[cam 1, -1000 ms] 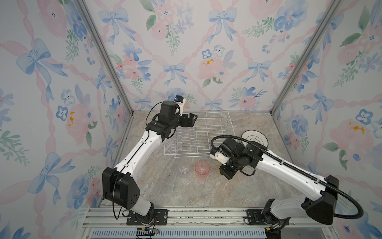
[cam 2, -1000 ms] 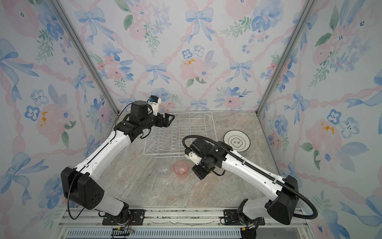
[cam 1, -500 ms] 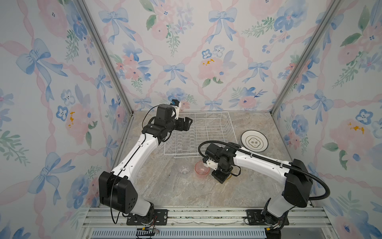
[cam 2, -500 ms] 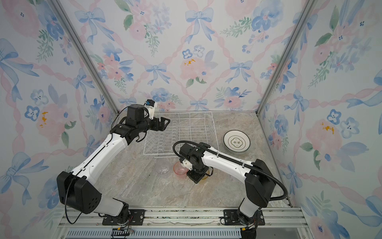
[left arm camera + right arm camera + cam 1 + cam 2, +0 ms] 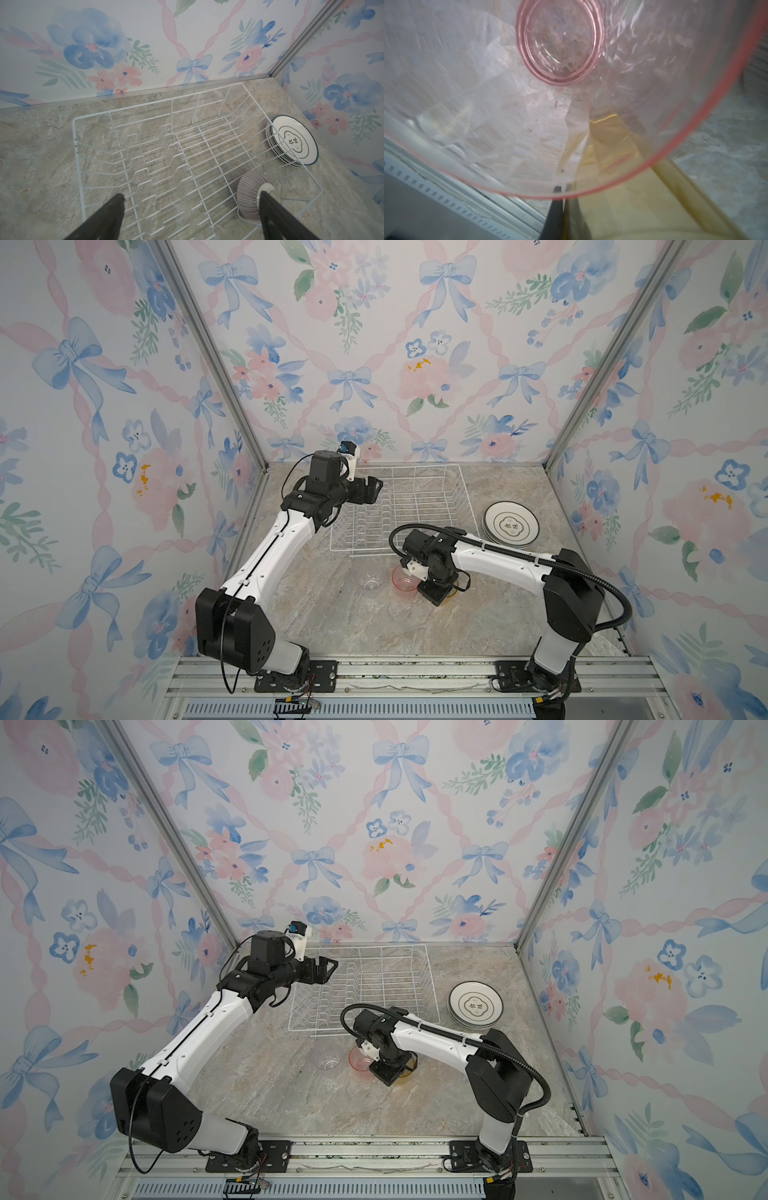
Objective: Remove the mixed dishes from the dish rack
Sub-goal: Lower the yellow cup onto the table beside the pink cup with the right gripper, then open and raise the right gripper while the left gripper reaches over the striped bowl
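Left wrist view — where's the bowl?

The purple-striped bowl point(image 5: 249, 199) lies in a corner of the dish rack point(image 5: 93, 118). The stacked plates point(image 5: 295, 143) sit just outside it. The left gripper point(image 5: 190, 196) hangs over the rack's left side, fingers wide apart.

And the right gripper point(image 5: 434, 597)?

Pinched on the yellow tumbler point(image 5: 623, 207) — right beside the pink tumbler point(image 5: 405, 583), with the clear tumbler point(image 5: 371, 581) next along, on the table point(image 5: 332, 626) in front of the rack.

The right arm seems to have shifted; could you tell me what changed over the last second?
The right end effector, shut on the yellow tumbler, moved down toward the table. The left end effector drew slightly left over the dish rack. Clear tumbler, plates stayed put.
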`<state>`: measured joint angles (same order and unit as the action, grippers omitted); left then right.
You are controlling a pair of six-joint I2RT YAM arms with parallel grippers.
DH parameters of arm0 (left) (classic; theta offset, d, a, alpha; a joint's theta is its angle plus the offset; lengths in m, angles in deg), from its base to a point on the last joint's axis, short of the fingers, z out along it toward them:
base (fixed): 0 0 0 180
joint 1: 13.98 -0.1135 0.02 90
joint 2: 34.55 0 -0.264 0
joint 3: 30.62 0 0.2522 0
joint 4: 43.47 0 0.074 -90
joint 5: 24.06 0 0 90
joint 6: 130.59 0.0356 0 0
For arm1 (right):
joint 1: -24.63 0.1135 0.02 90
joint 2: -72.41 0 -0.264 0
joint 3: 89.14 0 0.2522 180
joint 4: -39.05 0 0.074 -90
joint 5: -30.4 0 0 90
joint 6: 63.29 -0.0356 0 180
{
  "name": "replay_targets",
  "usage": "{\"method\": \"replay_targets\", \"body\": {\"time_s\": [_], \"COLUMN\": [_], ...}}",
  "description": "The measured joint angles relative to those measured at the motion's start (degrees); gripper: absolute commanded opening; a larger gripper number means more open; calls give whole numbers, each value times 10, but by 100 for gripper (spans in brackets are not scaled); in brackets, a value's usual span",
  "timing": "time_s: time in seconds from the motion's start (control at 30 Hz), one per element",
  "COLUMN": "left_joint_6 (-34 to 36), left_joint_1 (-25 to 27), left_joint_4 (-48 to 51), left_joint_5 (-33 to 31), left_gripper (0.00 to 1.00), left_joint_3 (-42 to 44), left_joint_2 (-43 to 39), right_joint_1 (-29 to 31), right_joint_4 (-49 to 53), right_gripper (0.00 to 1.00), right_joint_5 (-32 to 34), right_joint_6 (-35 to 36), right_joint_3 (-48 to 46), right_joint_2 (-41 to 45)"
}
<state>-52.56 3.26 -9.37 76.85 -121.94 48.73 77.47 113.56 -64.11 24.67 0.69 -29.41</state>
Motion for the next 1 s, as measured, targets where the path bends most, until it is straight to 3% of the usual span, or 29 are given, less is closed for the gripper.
{"method": "replay_targets", "body": {"time_s": [0.2, 0.37, 0.67, 0.87, 1.0], "left_joint_6": [0, 0, 0, 10, 29], "left_joint_1": [0, -1, 0, 15, 68], "left_joint_4": [0, 0, 0, 21, 58], "left_joint_5": [4, 9, 20, 10, -17], "left_gripper": [95, 95, 95, 85, 85], "left_joint_3": [0, 0, 0, -10, -50], "left_joint_2": [0, 0, 0, 12, 52], "right_joint_1": [-5, -8, -14, -48, -103], "right_joint_4": [-11, -16, -19, -21, -41], "right_gripper": [16, 19, 40, 48, 51], "right_joint_5": [4, 5, 7, -24, -59], "right_joint_6": [1, 2, 1, -4, -18], "right_joint_3": [1, 1, 3, 21, 35], "right_joint_2": [0, 0, 14, 111, 207]}}
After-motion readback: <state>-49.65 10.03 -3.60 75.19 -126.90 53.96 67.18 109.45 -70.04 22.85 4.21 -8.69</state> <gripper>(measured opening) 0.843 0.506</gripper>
